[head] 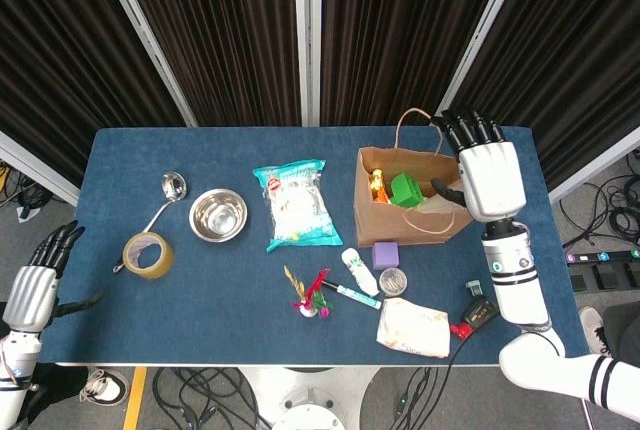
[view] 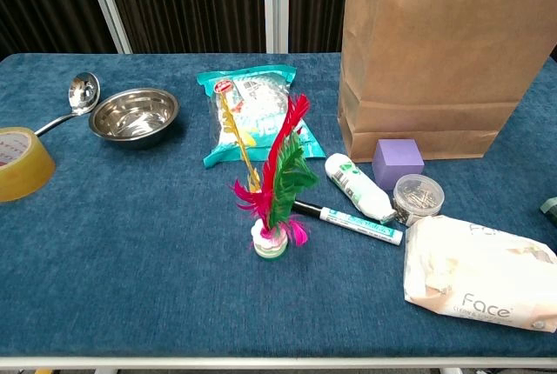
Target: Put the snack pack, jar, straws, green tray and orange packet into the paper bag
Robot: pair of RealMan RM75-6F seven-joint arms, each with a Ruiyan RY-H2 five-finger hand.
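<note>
The brown paper bag (head: 408, 218) stands open at the table's back right; in the chest view it fills the upper right (view: 435, 61). Inside it I see the green tray (head: 405, 188) and a yellow-orange item (head: 377, 184). My right hand (head: 485, 175) hovers over the bag's right end, fingers spread and holding nothing. The orange packet is out of sight. The teal snack pack (head: 295, 203) (view: 248, 113) lies flat to the left of the bag. A small clear jar (head: 393, 281) (view: 418, 196) sits in front of the bag. My left hand (head: 35, 285) hangs open past the table's left front corner.
A tape roll (head: 147, 253), a ladle (head: 170, 190) and a steel bowl (head: 218, 214) occupy the left side. In front of the bag lie a purple cube (head: 386, 254), a white bottle (head: 359, 270), a marker (head: 352, 295), a feather shuttlecock (head: 312, 295), a wipes pack (head: 413, 327) and a black device (head: 477, 312).
</note>
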